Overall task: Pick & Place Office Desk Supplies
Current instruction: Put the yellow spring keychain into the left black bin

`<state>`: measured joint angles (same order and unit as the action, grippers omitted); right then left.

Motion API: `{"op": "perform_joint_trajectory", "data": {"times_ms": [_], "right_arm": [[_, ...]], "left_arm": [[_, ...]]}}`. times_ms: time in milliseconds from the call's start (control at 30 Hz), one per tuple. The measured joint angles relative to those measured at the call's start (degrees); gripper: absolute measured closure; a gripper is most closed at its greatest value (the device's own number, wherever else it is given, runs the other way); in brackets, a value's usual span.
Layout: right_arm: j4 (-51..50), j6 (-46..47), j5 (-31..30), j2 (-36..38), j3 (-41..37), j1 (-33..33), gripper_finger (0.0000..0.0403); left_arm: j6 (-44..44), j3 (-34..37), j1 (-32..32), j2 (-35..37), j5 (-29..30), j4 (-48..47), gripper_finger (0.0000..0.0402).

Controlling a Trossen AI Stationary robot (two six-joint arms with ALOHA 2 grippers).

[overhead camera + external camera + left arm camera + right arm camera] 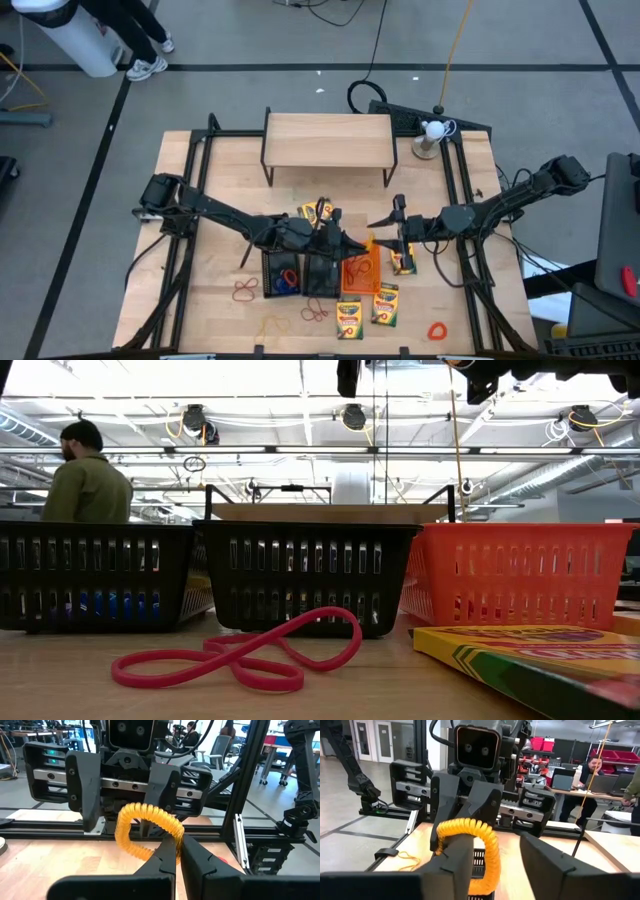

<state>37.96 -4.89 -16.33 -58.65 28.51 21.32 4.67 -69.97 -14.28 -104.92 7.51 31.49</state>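
Observation:
A yellow coiled rubber band [142, 820] hangs in the air above the orange mesh tray [360, 272]. My left gripper [178, 851] comes level from the table's left and is shut on it. My right gripper [505, 862] faces it from the right with its fingers open, and the band's loop [485, 850] is beside one finger. Two black mesh trays [285, 272] [322, 275] stand left of the orange one. Crayon boxes [350, 318] [385, 303] [403, 262] lie flat on the table. My left gripper pinches one spot of the coiled band [174, 834] between its two fingers. The fingers come level from the table's left. The loop stands out beyond the fingertips, clear of the table. My right gripper has the loop beside one finger [452, 862]; whether they touch, I cannot tell.
A wooden shelf [328, 140] stands at the far middle and a white ball on a stand [432, 132] at the far right. Loose bands lie near the front edge: red [245, 290], red [315, 312], yellow [272, 325], orange [437, 330]. A person [88, 480] stands beyond the table.

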Motion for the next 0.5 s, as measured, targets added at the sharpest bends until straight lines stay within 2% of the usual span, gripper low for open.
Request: {"op": "perform_joint_trajectory", "data": {"times_ms": [233, 500], "right_arm": [[0.0, 1.2, 0.0, 0.0, 0.0, 0.0, 0.0205], [-0.2, 1.2, -0.1, 0.0, 0.0, 0.0, 0.0207]], "left_arm": [[-1.1, 0.0, 0.2, 0.1, 0.5, -1.7, 0.0396], [-1.2, 0.1, 0.7, 3.4, 6.2, -8.9, 0.0396]]}}
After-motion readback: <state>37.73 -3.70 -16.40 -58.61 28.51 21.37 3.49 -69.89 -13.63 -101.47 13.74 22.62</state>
